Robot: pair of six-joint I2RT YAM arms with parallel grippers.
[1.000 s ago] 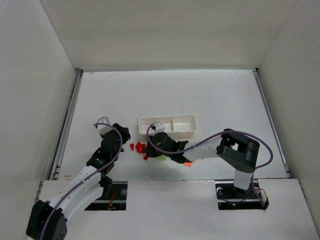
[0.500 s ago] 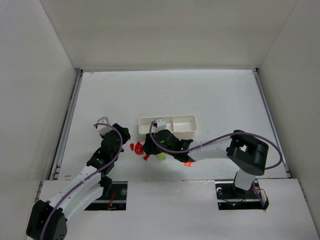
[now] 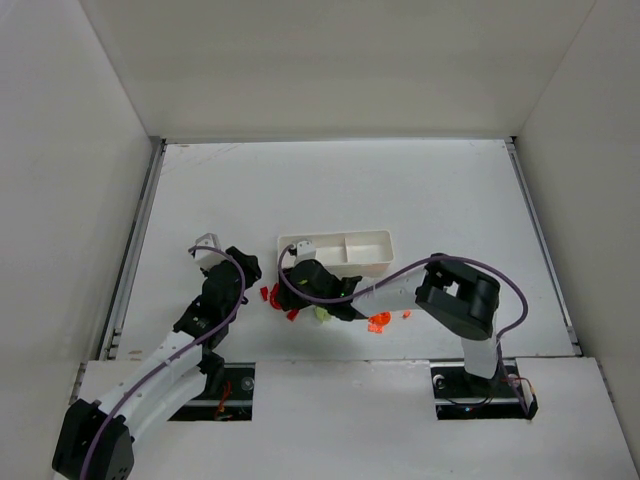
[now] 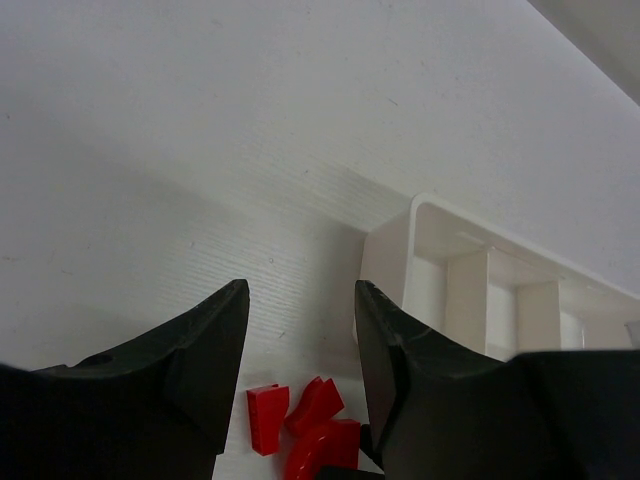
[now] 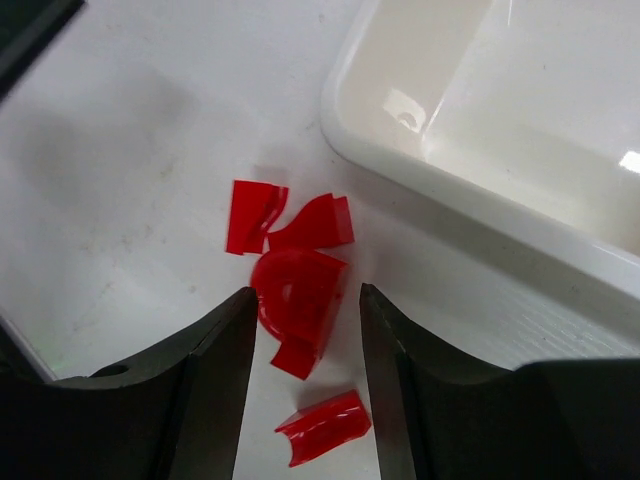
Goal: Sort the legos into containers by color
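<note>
Lying on the matte white worktop (image 3: 420,190), the glossy white plastic tray (image 3: 366,267) is showing rounded corners, thin walls and thin dividers splitting it into side-by-side compartments. Just off the tray's near left corner the red legos (image 5: 314,222) are clustering. They are smooth, shiny bits: one squarish, one wedge-like, one curved like an arch, and one short rounded piece a little farther from the tray. A yellow-green lego (image 3: 322,314) is sitting near the tray's long near side. Two orange legos (image 3: 378,321) are lying farther out from that same side, toward the tray's right half.

The right gripper (image 5: 305,300) is hanging over the red cluster with its dull black fingers apart, straddling the arched red piece. It is gripping nothing, and whether a finger is brushing the piece is not clear. The left gripper (image 4: 298,295) is hovering beyond the tray's left end, its fingers also spread and holding nothing, with the red legos showing below the gap.

Compared with half a second ago, the right gripper is sitting slightly farther toward the tray's left end. The right arm (image 3: 455,295) has folded its elbow in closer to the tray, and a second orange lego is now showing where only one was visible. The left gripper is keeping its earlier place
</note>
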